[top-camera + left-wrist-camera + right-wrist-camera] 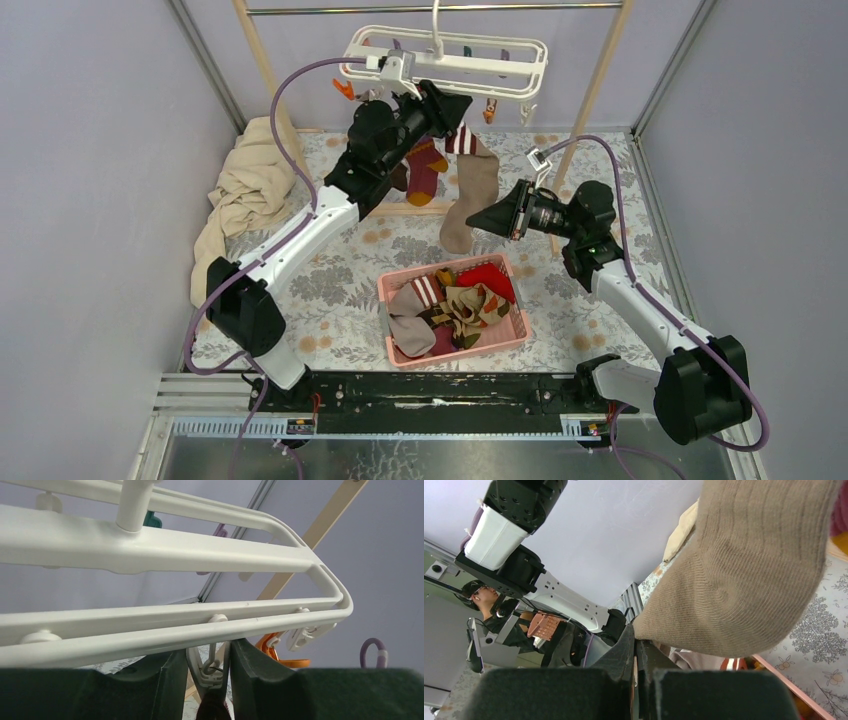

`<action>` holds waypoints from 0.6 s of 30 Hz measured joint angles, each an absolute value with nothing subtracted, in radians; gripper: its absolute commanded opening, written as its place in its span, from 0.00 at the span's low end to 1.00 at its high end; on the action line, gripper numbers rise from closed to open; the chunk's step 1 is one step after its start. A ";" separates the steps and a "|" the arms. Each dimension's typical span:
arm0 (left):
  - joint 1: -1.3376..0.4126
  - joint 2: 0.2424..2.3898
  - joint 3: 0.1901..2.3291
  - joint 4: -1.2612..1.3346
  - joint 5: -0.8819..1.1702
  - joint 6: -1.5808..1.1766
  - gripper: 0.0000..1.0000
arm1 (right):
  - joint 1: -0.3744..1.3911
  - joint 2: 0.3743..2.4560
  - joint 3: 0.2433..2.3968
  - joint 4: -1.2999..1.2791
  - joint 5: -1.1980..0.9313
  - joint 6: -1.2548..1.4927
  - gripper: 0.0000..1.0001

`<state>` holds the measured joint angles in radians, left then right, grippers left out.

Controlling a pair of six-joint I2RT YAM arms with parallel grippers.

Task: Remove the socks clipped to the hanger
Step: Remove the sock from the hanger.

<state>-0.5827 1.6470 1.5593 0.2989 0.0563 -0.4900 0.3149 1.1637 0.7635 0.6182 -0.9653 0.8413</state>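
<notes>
**Top external view.** Shows the hanger (480, 64), white plastic with several bars, hooked on a rail at the back above a floral table cover (330, 285). Finds three socks hanging under it: a dark brown one partly hidden behind the left arm, a magenta-olive sock (425, 172) and, just beside it on the right, a longer beige sock (468, 195) with maroon stripes at the cuff. Places the left gripper (462, 104) raised close under the hanger's near bar, above the socks. Places the right gripper (474, 220) lower, tips at the foot of the beige sock. Shows a pink basket (465, 348) near the arm bases, well apart from the hanger, with a pile of loose socks (450, 305) inside. Shows a cream cloth (250, 185) heaped by the left wall.

**Left wrist view.** Looks up along the hanger's bars (150, 555). Catches the left gripper (207, 655) narrowed around a white clip (211, 672) dangling from the near bar, one finger on each side and both seeming to touch it. Shows a scrap of dark red fabric (214, 711) just below that clip. Shows an orange clip (290, 663) and a purple cable loop further right, apart from the fingers.

**Right wrist view.** Shows the right gripper (635, 639) pressed fully together, with an edge of the beige sock (744, 570) seemingly pinched at the very tips. Fills the upper right with the rest of that sock's ribbed foot.
</notes>
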 measured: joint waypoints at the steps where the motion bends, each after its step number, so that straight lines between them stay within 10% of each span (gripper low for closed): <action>1: -0.583 1.649 1.565 0.293 0.056 -0.488 0.25 | 0.315 1.164 0.759 0.618 -0.967 0.841 0.00; 18: -0.583 1.654 1.608 0.229 0.059 -0.460 0.17 | 0.315 1.059 0.703 0.513 -0.989 0.783 0.00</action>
